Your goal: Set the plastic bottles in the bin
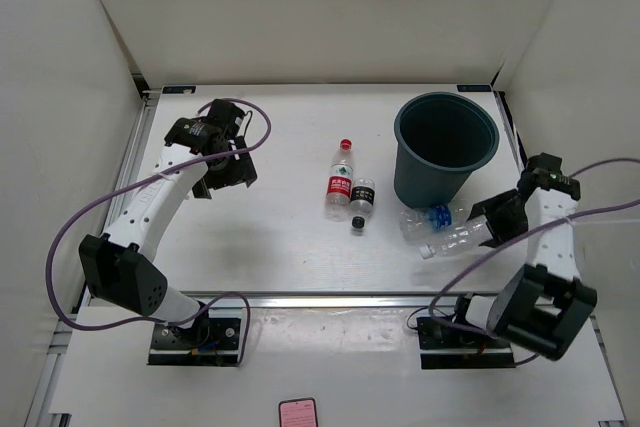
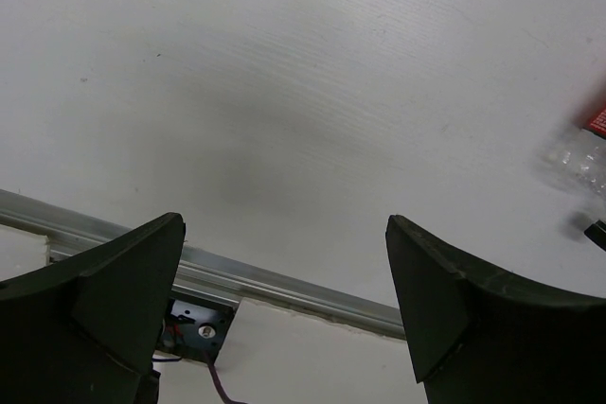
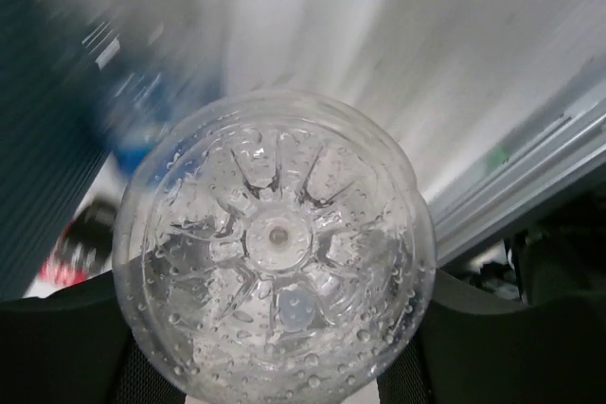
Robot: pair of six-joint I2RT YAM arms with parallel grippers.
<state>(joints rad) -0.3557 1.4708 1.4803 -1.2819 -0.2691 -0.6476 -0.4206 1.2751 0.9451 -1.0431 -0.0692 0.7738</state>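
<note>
An unlabelled clear bottle (image 1: 455, 237) lies low, right of the table's middle, with its base in my right gripper (image 1: 497, 222), which is shut on it. In the right wrist view that bottle's ribbed base (image 3: 275, 243) fills the space between the dark fingers (image 3: 530, 347). A blue-labelled bottle (image 1: 428, 218) lies just beside it, at the foot of the dark teal bin (image 1: 445, 147). The red-capped bottle (image 1: 341, 179) and the black-capped bottle (image 1: 362, 201) lie side by side at mid-table. My left gripper (image 1: 225, 162) hangs open over the left side with nothing between its jaws (image 2: 284, 224).
White walls enclose the table on the left, back and right. A metal rail (image 1: 320, 299) runs along the near edge, with the arm bases in front of it. A pink phone-like thing (image 1: 297, 412) lies at the bottom. The red-labelled bottle's base (image 2: 578, 158) shows at the right edge of the left wrist view.
</note>
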